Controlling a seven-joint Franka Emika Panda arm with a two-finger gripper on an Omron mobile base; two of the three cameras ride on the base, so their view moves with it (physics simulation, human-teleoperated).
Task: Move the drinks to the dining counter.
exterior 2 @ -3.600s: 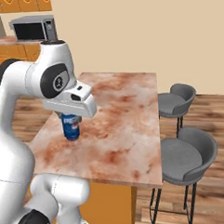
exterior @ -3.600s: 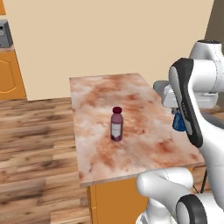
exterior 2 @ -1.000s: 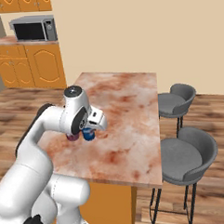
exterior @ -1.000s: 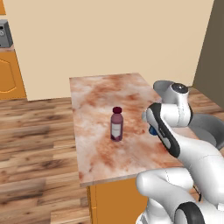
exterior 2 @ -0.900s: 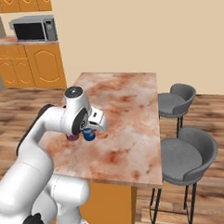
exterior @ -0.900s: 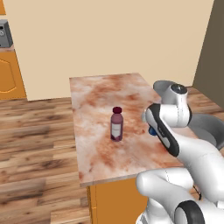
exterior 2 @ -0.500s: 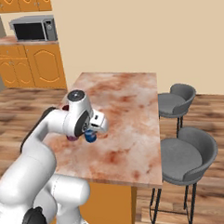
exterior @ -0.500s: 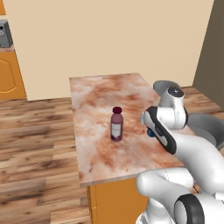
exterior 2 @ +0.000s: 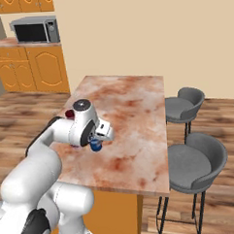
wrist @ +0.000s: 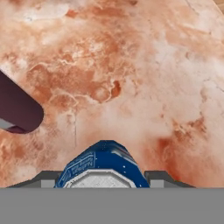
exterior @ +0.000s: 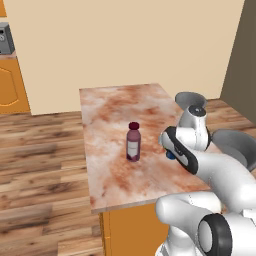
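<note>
Purple bottle (exterior: 133, 143) is standing mid-frame on the dining counter (exterior: 120, 100) already; gripper (wrist: 103, 177) fingers clamp the blue can (exterior 2: 95, 145) low over the top, just needs lowering and releasing

Arm links: glossy white, rounded, bulbous shells.
Joints: dark grey round caps, black bands between links.
Hand (exterior 2: 97, 141): white block.
Finger tips (wrist: 43, 178): small, dark grey.

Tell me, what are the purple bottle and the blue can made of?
The bottle looks like dark, smooth plastic or glass, hard to say which, with a red cap and a pale label. The blue can looks like painted metal: its top is a plain silvery-grey disc inside a printed blue wall.
</note>
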